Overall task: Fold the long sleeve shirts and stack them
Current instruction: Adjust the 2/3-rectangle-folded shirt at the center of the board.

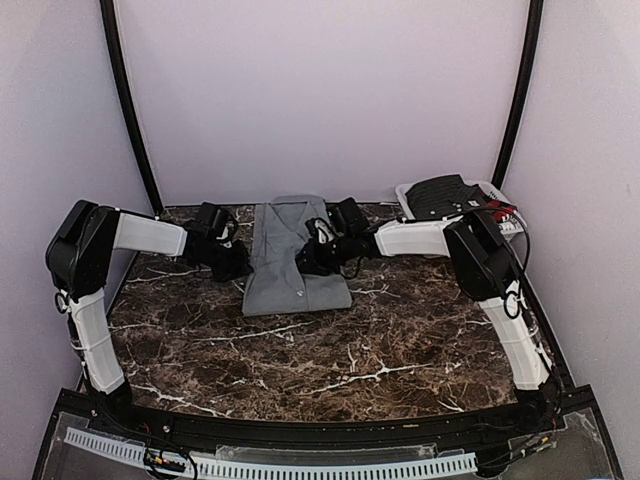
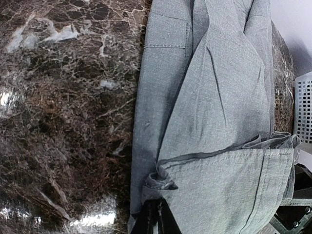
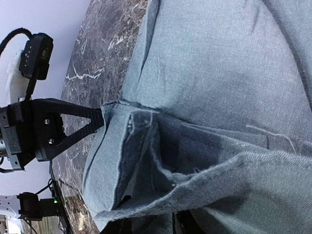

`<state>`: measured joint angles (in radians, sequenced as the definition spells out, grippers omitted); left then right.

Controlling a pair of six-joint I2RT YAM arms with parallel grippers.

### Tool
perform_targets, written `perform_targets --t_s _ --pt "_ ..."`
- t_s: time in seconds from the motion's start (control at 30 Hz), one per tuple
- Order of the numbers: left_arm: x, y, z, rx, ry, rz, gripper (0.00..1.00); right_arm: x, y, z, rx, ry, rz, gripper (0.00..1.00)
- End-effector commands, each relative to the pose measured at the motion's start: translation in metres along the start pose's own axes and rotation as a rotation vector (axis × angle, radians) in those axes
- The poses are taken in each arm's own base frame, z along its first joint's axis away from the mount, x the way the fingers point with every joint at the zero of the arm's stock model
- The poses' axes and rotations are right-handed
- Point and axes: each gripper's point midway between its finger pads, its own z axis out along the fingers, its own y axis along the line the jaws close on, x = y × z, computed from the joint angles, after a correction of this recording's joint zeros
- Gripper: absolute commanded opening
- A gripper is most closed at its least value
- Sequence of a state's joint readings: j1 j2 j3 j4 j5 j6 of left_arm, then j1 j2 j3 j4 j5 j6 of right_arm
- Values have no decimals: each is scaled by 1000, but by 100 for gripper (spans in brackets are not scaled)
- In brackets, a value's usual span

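While the left claw (image 2: 157, 209) pinches its edge, the grey shirt (image 1: 285, 275) lies folded lengthwise; state of right claw (image 3: 151, 225) unclear.

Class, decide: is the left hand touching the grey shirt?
Touching. The right wrist view shows the left hand closed on the shirt at its folded edge.

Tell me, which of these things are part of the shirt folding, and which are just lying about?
In the job: grey shirt; left hand, shut on its edge; right hand, over its middle.
Lying about: white basket; dark thing in it, unclear what.
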<state>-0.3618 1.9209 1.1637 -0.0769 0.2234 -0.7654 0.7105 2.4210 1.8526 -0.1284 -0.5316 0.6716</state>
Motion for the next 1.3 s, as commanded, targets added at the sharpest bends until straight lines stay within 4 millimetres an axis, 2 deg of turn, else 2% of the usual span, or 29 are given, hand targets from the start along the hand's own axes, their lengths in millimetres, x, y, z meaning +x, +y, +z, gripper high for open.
perform_targets --t_s 0.0,0.27,0.37,0.57,0.8,0.93,1.07,1.27 --pt "-4 -4 -1 13 9 25 4 -16 -3 5 -66 -29 42 26" --pt "-2 -7 1 33 26 39 4 -35 -16 10 -93 -55 92 36" --pt "0 -8 1 38 32 41 4 -44 -19 5 -109 -72 111 39" --pt "0 -9 1 42 34 44 4 -62 -12 -5 -165 -102 92 46" --pt "-3 -14 -3 52 31 66 5 -75 -21 -20 -157 -107 55 50" --pt "-6 -19 -5 69 26 85 6 -81 -8 -32 -108 -114 -24 51" --pt "-10 -24 -8 75 13 95 6 -73 6 -38 -67 -109 -87 50" --pt "-14 -26 -10 75 1 99 6 -46 2 -27 26 -66 -116 47"
